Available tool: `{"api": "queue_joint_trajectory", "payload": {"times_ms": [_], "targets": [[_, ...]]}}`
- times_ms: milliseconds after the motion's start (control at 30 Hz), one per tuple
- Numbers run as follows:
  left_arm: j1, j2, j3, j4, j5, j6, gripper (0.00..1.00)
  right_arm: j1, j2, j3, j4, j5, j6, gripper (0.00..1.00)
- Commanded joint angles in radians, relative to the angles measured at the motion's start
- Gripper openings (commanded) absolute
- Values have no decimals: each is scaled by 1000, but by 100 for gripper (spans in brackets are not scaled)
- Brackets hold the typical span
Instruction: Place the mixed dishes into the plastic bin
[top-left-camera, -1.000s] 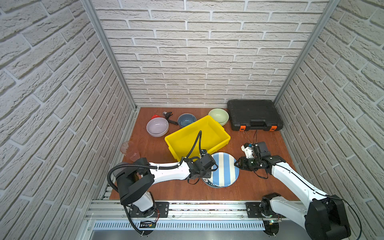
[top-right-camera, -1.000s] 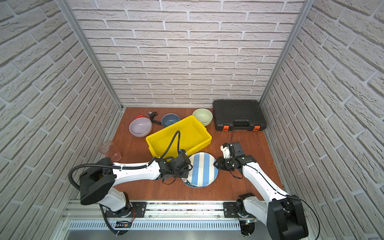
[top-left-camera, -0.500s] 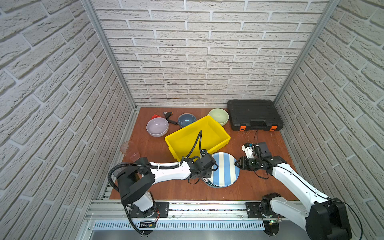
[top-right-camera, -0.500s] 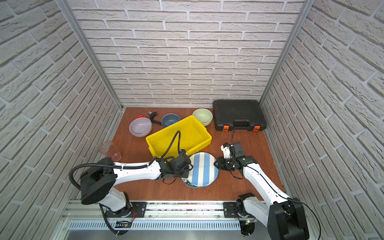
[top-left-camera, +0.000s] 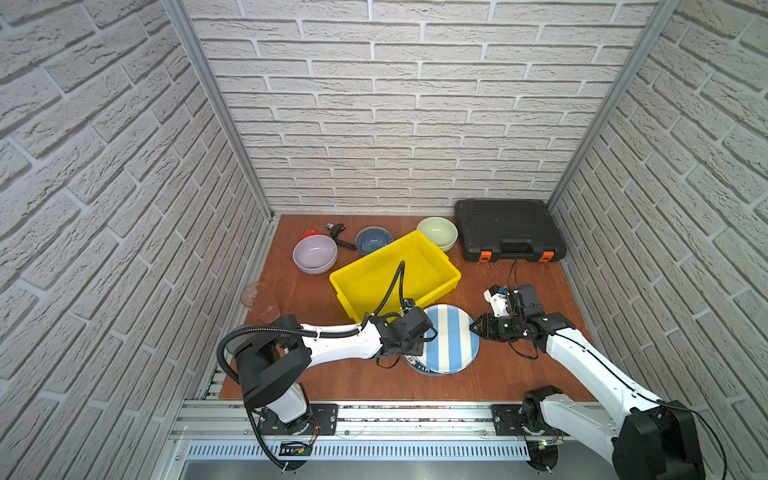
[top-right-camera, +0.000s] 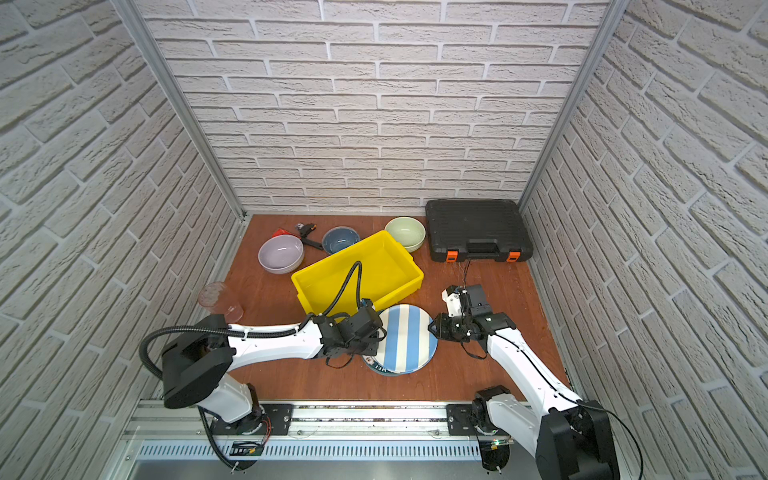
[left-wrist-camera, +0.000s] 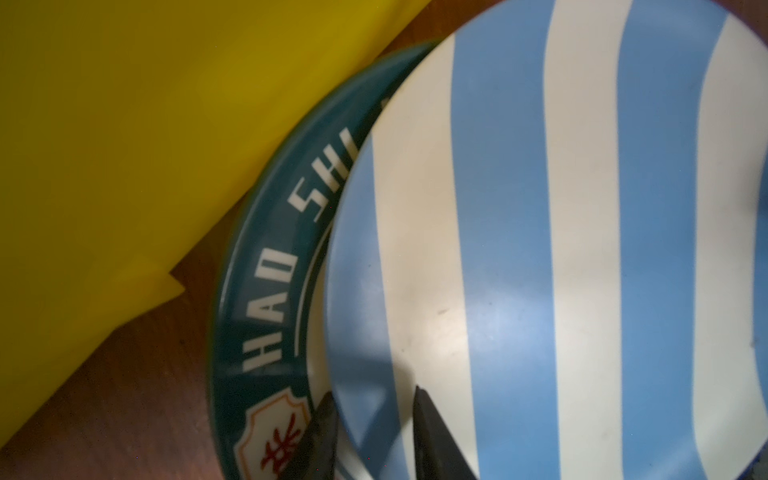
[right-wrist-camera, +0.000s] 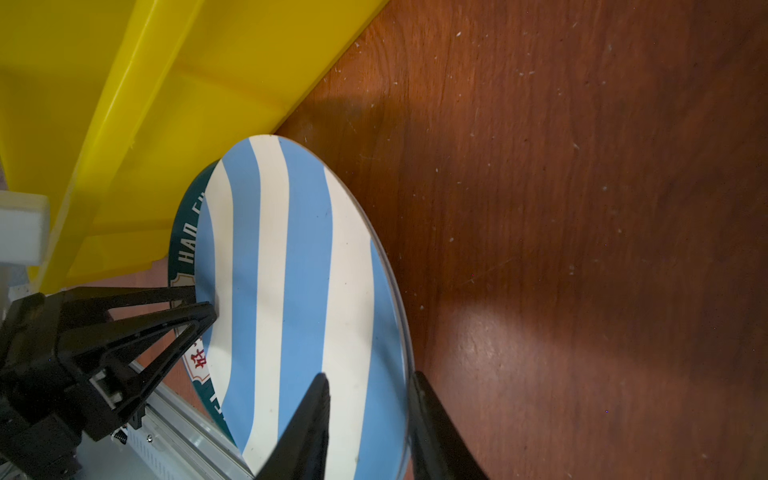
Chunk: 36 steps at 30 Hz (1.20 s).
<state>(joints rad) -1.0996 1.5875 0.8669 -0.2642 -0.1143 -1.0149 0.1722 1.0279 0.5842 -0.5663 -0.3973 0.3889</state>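
Little has shifted since a second ago. In a top view, the blue-white striped plate (top-left-camera: 451, 338) lies on a printed plate (top-left-camera: 417, 366), just beside the plastic bin (top-left-camera: 438, 254). Left wrist view: the left claw (left-wrist-camera: 372, 407) straddles the striped plate's rim. Right wrist view: the right claw (right-wrist-camera: 368, 376) straddles the opposite rim, and I cannot tell if it grips. An uneven lift could slip the striped plate loose.

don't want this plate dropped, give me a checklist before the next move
1. left gripper fingers clamp the rim of the striped plate: not yet
2. right gripper fingers straddle the opposite rim; firm pinch: cannot tell
3. printed plate underneath free of the left fingers: cannot tell
4. yellow bin empty, room for the plate: ok
5. nothing standing between plate and bin: ok
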Motion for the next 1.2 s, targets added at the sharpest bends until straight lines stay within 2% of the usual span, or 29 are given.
{"api": "queue_joint_trajectory", "payload": {"times_ms": [0, 367, 1167], "targets": [[7, 23, 18, -17, 2, 10, 32, 7, -27, 9, -1, -6, 4, 34], [9, 26, 18, -18, 2, 10, 32, 8, -13, 4, -8, 22, -3, 34], [14, 42, 22, -14, 7, 18, 32, 9, 27, -35, 90, -77, 28, 32]]}}
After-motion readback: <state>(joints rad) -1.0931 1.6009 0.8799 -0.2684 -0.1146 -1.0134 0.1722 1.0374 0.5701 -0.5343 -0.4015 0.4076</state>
